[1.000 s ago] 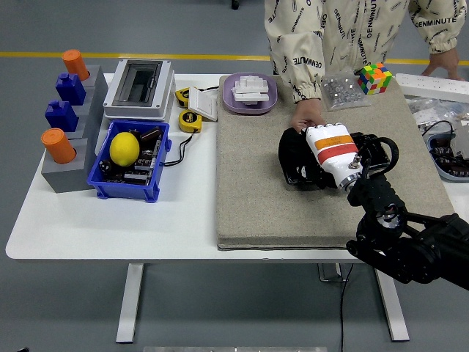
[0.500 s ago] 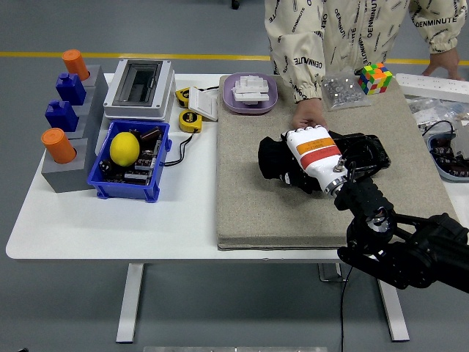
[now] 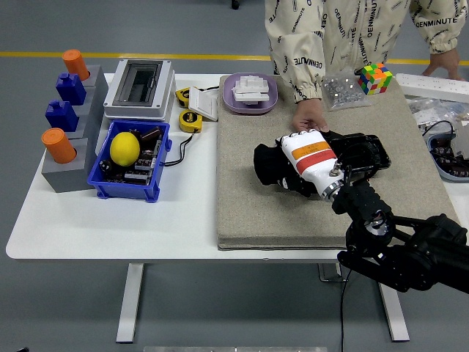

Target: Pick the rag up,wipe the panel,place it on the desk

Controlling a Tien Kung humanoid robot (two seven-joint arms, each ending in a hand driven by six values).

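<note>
Wiping looks underway: the right robot hand [image 3: 308,155] presses a black rag [image 3: 270,164] onto the black panel [image 3: 363,152], fingers apparently closed over the cloth. The rag bunches under and just left of the palm. Setting it on the desk [image 3: 110,220] remains.

Bright, even light from overhead fills the scene. The white table [image 3: 110,220] is well exposed without blown-out patches, and the grey floor below it is evenly lit. Shadows are soft and short: a faint one lies beside the blue bin [image 3: 129,172], and a darker one sits under the table's near edge. A mild sheen shows on the white shell of the right hand [image 3: 308,158]. Focus is sharp from near to far, with no motion blur. Straight lines bend little at the edges.
</note>
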